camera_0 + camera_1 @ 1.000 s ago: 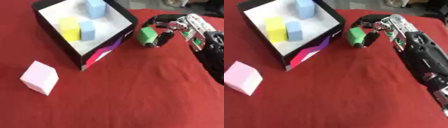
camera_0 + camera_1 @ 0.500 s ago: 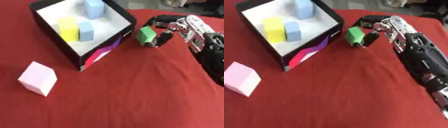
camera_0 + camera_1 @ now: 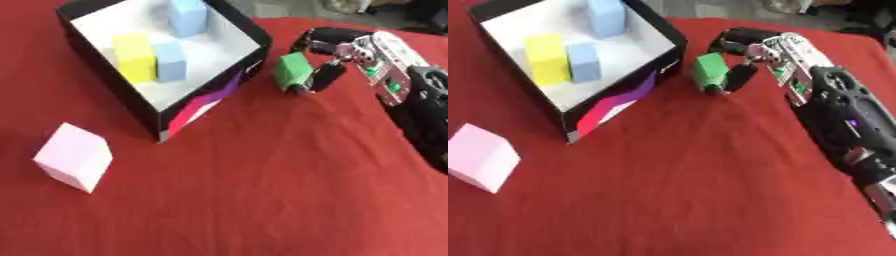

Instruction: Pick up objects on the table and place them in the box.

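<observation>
My right hand (image 3: pixel 337 52) is curled round a green block (image 3: pixel 292 70), pinching it between thumb and fingers just right of the box's right-hand corner. The black box (image 3: pixel 210 102) with a white inside stands at upper left and holds a yellow block (image 3: pixel 134 57) and two light blue blocks (image 3: pixel 171 59), (image 3: pixel 188 16). A pink cube (image 3: pixel 74 156) lies on the red cloth at the left, in front of the box. My left hand shows in neither view.
The red cloth (image 3: pixel 262 200) covers the table. My right forearm (image 3: pixel 842 120) runs down the right side of the views. Dark shapes sit beyond the table's far edge at the upper right.
The right hand with the green block has hardly moved. The whole picture has shifted a little, so the camera moved. The pink cube stays put.
</observation>
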Motion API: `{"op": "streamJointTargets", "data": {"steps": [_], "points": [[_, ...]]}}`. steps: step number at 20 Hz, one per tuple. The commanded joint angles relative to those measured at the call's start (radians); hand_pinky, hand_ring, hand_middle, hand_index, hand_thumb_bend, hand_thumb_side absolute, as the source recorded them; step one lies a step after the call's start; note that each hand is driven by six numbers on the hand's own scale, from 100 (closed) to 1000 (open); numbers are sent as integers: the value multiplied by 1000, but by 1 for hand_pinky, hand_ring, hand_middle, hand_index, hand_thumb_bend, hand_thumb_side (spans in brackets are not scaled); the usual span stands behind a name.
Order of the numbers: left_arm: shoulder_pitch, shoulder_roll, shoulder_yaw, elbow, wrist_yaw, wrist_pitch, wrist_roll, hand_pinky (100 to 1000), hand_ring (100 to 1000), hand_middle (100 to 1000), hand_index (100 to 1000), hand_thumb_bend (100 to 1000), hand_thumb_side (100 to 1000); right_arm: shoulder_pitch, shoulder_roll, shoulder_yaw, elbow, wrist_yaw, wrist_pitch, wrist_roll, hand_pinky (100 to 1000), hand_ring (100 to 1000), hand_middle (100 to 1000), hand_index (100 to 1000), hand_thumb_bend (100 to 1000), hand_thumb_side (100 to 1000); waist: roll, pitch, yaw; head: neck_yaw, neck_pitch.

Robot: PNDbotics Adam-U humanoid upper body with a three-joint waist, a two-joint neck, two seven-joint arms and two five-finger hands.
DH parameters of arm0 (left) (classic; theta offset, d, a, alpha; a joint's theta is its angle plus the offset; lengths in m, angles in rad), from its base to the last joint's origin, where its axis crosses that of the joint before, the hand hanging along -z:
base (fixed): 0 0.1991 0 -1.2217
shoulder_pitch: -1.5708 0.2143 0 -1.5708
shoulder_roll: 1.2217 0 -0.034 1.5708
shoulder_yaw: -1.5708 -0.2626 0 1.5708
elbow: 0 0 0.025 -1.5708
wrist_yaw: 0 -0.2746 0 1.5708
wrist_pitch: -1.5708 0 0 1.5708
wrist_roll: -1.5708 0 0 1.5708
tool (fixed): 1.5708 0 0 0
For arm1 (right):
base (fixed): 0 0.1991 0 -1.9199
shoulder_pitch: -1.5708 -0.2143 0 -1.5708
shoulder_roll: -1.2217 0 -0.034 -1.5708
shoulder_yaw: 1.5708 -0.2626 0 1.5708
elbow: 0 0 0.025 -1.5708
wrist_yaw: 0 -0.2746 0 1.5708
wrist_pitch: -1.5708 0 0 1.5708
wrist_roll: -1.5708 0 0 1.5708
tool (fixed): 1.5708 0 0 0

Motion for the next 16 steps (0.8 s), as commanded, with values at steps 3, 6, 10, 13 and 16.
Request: {"op": "streamJointTargets", "data": {"steps": [3,6,10,13,16], "points": [[1,32,3,-9,3,2,-1,853,736,800,760,234,781,-17,-47,-7,-39,-16,20,-24,889,801,595,660,440,301,8,-45,-7,10,15],[8,35,4,-8,3,2,0,853,736,800,760,233,779,-23,-56,-8,-65,-40,34,-28,886,772,578,642,441,287,9,-56,-14,19,25],[12,36,4,-8,4,2,2,852,736,801,760,233,773,-29,-75,-11,-112,-72,54,-20,884,742,574,639,440,278,10,-68,-19,21,33],[18,37,5,-6,5,2,3,852,736,801,760,233,771,-37,-90,-16,-148,-81,72,-15,882,718,568,634,440,281,12,-79,-24,27,37],[29,38,7,-4,6,2,5,852,737,801,760,232,767,-58,-101,-22,-170,-85,96,-22,881,707,566,632,437,268,15,-96,-33,35,49]]}}
